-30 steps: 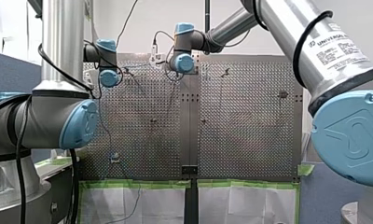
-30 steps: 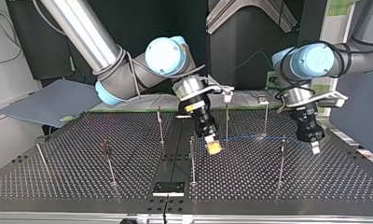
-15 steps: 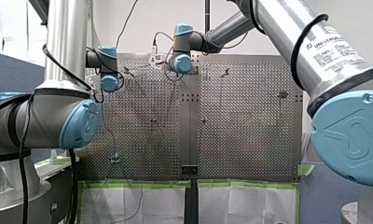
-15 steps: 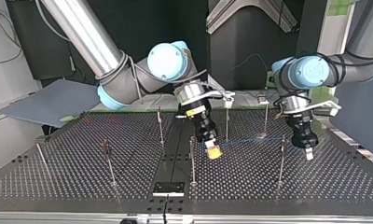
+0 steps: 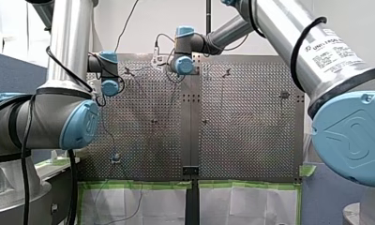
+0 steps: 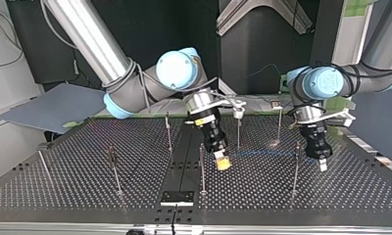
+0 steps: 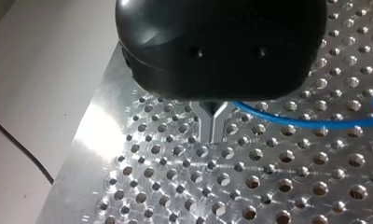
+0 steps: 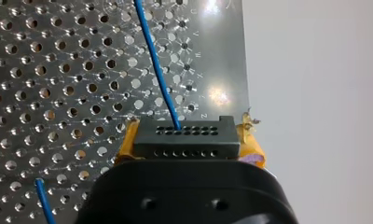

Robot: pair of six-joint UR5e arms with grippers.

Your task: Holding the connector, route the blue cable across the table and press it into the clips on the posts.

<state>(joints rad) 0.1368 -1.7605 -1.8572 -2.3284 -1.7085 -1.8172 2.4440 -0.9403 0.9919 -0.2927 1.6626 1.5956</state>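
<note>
Strain on the wire is the main risk. The right arm's [image 6: 177, 68] jaws are clenched on the black connector [image 8: 183, 135], with a yellow pad [image 8: 251, 148] on either side, low over the bench [image 6: 76, 191] near the middle of the top view. The blue cable [image 6: 262, 154] leaves one hole of the connector and runs towards that view's right, roughly level, past one post [image 6: 238, 134] to another [image 6: 296, 169] just beside the left arm's [image 6: 326, 83] jaws. In the left wrist view those metal jaws are pinched together at the tips. The cable passes close behind them, but it cannot be told whether they nip it.

If the right arm carries the connector on until the line is taut, the wire could drag on a post. It could also twist the connector in the pads or tug loose at its hole. The cable also appears to sit partway up the posts, so a press made beside a clip rather than over it would miss. The left jaws hang near the bench and a post, so a small misjudged move could strike either.
</note>
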